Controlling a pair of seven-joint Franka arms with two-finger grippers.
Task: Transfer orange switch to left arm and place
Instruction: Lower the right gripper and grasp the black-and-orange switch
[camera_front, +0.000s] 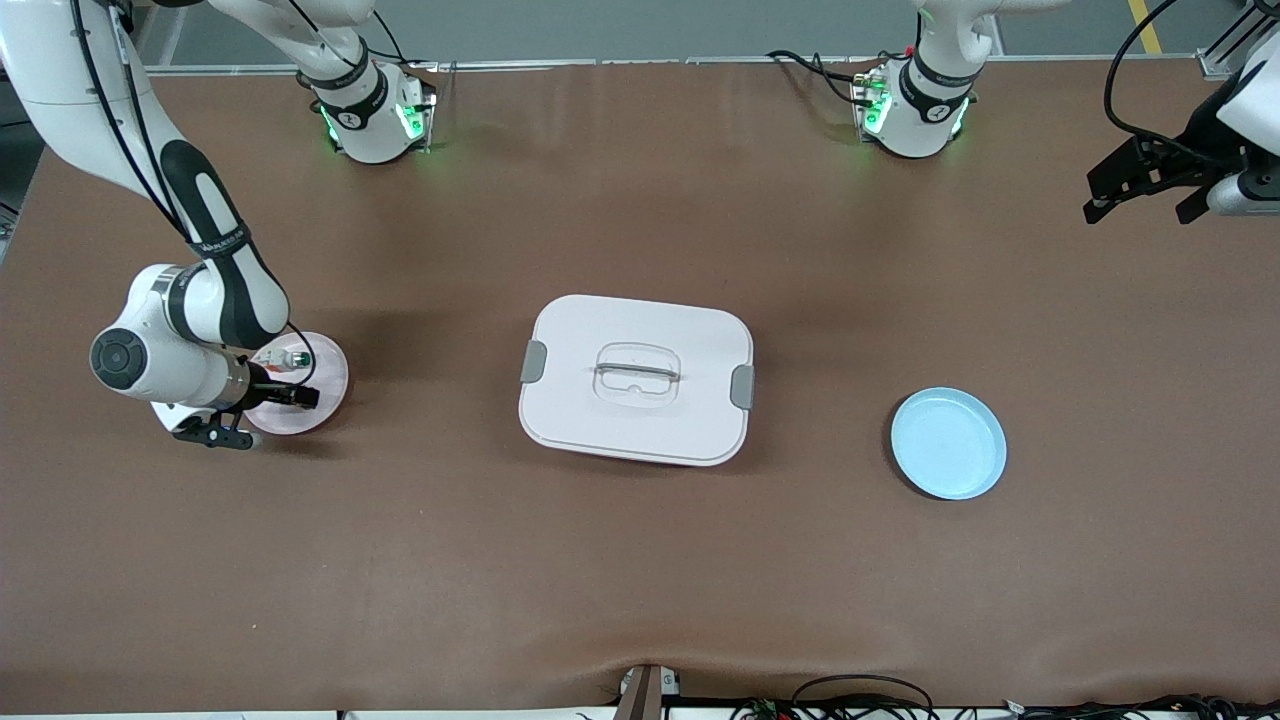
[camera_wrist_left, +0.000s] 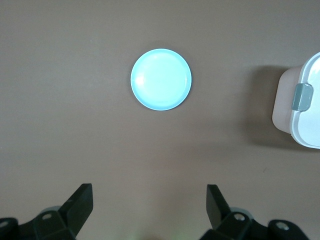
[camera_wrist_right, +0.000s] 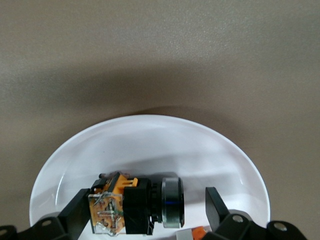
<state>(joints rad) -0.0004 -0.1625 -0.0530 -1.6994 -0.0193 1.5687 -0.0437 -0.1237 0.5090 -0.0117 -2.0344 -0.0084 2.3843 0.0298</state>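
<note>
So the right gripper (camera_front: 258, 415) is down low over the round pinkish-white plate (camera_front: 335, 375) at the right arm's end of the brown table, jaws spread wide, nothing held. What sits plainly between its fingers in the right wrist view is the clear-orange-and-black switch with a dark cap (camera_wrist_right: 135, 210), on its side, long axis running finger to finger.

The small black push-button orange switch (camera_wrist_right: 192, 233) looks to be on that same plate, though whether it's that part lying between the fingers can't be told. Which way its button end points can't be told either. The right arm is clearly the nearer one.

The left gripper (camera_front: 1145, 205) waits wide open and empty, up over its own end. The big white plastic box (camera_front: 600, 420) sits between the pink plate and the round pale blue plate (camera_front: 948, 443).
</note>
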